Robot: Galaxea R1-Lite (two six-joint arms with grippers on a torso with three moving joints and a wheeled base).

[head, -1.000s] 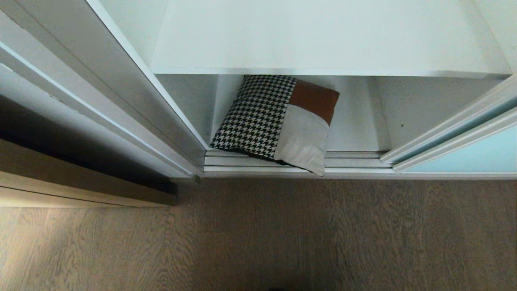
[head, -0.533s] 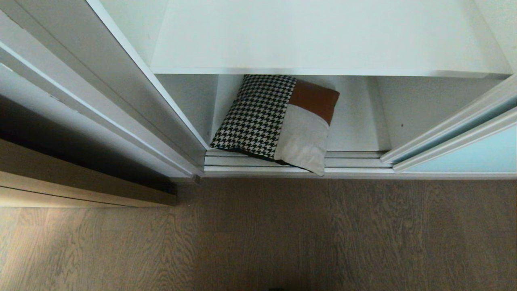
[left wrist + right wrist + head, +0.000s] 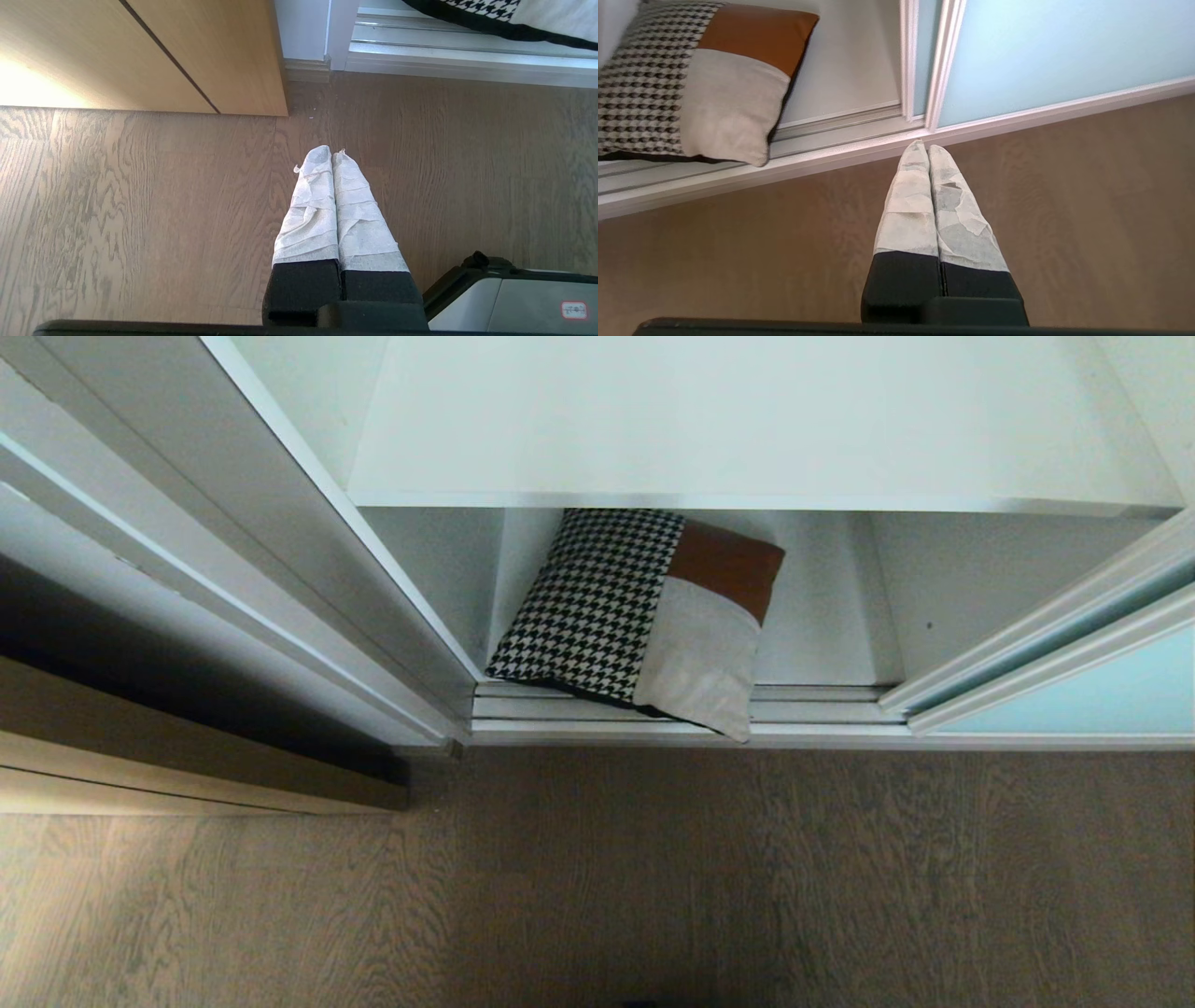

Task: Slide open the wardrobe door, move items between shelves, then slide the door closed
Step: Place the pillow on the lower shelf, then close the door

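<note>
The wardrobe stands open. Its pale aqua sliding door [image 3: 1102, 695] [image 3: 1045, 56] is pushed to the right. A houndstooth, cream and rust cushion [image 3: 644, 616] [image 3: 700, 79] lies on the bottom shelf [image 3: 822, 635], one corner overhanging the floor track [image 3: 812, 714]. An upper white shelf [image 3: 747, 420] above it is bare. My right gripper [image 3: 927, 148] is shut and empty, well above the floor. My left gripper [image 3: 332, 155] is shut and empty over the floor, short of the track. Neither arm shows in the head view.
A tan wood-grain cabinet [image 3: 140, 51] stands left of the wardrobe, its corner near the track end. Wood floor [image 3: 653, 877] stretches in front. Part of my grey base [image 3: 514, 303] shows beside the left gripper.
</note>
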